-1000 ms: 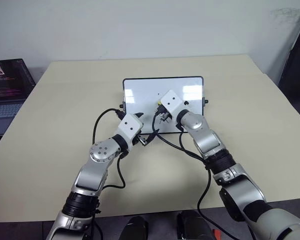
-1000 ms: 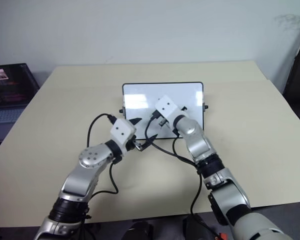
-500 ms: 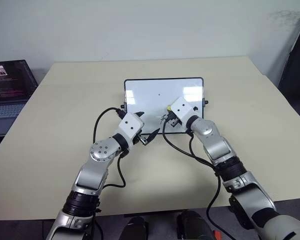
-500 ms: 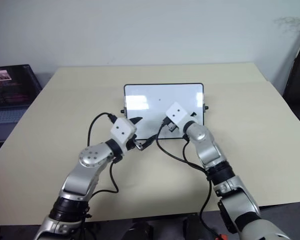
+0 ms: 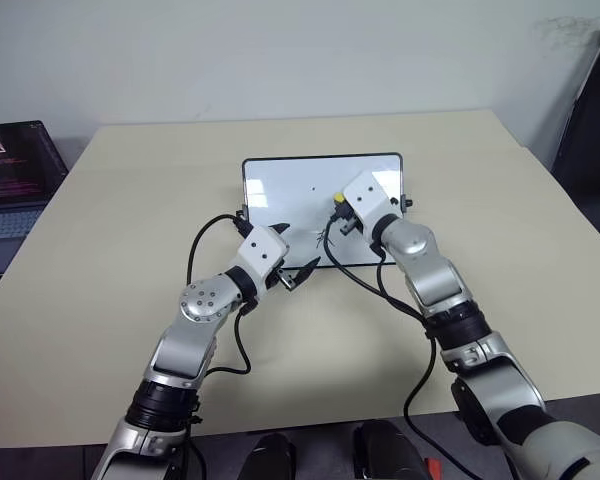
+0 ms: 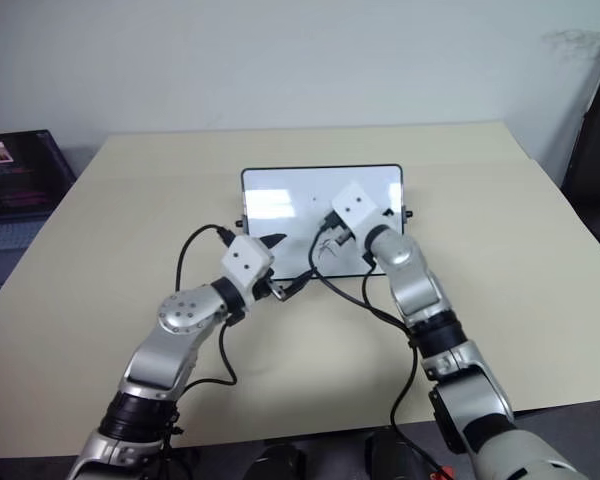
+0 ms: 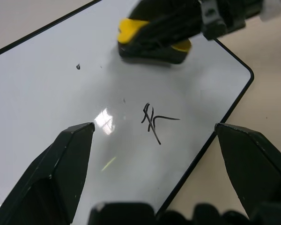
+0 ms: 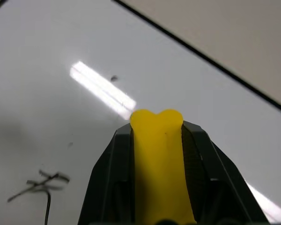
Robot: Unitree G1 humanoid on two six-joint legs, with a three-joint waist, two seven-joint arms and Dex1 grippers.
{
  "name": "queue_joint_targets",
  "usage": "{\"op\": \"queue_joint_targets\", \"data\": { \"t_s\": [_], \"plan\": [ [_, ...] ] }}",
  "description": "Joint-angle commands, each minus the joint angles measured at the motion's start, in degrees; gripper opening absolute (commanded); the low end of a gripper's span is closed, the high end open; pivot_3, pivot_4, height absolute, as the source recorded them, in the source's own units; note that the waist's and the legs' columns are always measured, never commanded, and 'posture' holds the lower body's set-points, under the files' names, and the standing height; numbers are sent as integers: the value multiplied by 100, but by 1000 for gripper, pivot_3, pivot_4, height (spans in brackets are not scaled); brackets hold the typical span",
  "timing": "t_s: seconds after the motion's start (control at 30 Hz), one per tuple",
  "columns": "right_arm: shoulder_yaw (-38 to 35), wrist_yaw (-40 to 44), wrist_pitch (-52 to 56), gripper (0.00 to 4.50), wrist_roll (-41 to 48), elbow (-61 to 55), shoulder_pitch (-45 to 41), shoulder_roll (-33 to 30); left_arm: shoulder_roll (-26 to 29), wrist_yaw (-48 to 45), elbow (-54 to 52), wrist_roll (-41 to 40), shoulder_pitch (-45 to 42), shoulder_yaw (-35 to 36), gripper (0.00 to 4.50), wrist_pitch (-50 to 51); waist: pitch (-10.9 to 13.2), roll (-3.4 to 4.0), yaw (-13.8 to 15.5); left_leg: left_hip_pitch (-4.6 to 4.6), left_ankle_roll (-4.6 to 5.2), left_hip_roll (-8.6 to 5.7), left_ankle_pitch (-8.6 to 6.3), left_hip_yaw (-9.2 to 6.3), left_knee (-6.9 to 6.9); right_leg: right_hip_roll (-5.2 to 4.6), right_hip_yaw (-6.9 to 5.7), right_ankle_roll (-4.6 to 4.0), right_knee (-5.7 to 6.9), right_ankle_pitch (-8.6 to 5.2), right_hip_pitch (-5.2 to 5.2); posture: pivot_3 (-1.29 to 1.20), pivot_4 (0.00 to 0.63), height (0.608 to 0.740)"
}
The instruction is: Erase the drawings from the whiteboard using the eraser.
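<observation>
The whiteboard (image 5: 280,190) lies on the table in front of me. One black scribble of the drawings (image 7: 154,123) is left near its near edge, and a small dot (image 7: 78,67) sits farther up. My right gripper (image 8: 157,126) is shut on the yellow eraser (image 5: 337,198), whose dark underside (image 7: 150,49) is against the board just beyond the scribble. At the board's near edge my left gripper (image 5: 294,250) stands open, its fingers (image 7: 70,159) spread wide on either side of the scribble.
An open laptop (image 5: 10,180) sits off the table's left side. A dark object (image 5: 592,130) stands past the right edge. Black cables (image 5: 215,228) loop from both wrists over the tan table (image 5: 110,250).
My right gripper has swept the eraser toward the board's right, then farther up the board, uncovering the scribble near the near edge. The left arm has kept still.
</observation>
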Motion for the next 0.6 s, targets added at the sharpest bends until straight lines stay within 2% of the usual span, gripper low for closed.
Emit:
{"op": "queue_joint_targets", "data": {
  "t_s": [0.03,0.23,0.6],
  "plan": [
    [-45,-136,-336,1066,71,388,-394,209,26,3,-65,37,-111,19,4500,-114,0,0,-6,-7,0,0,0,0,0,0,0,0,-2,0,-5,0,150,740],
    [-20,-243,-853,1066,46,1273,-890,520,45,32,-168,49,-23,56,4500,-66,0,0,-6,-53,-15,-3,8,-1,4,-3,0,-1,0,1,-48,0,150,740],
    [20,-312,-1464,1066,-55,2312,-1407,782,42,122,-323,72,80,93,4500,49,1,1,-12,-60,-13,-1,7,6,2,-3,7,-1,4,1,-63,0,150,740]
  ]
}}
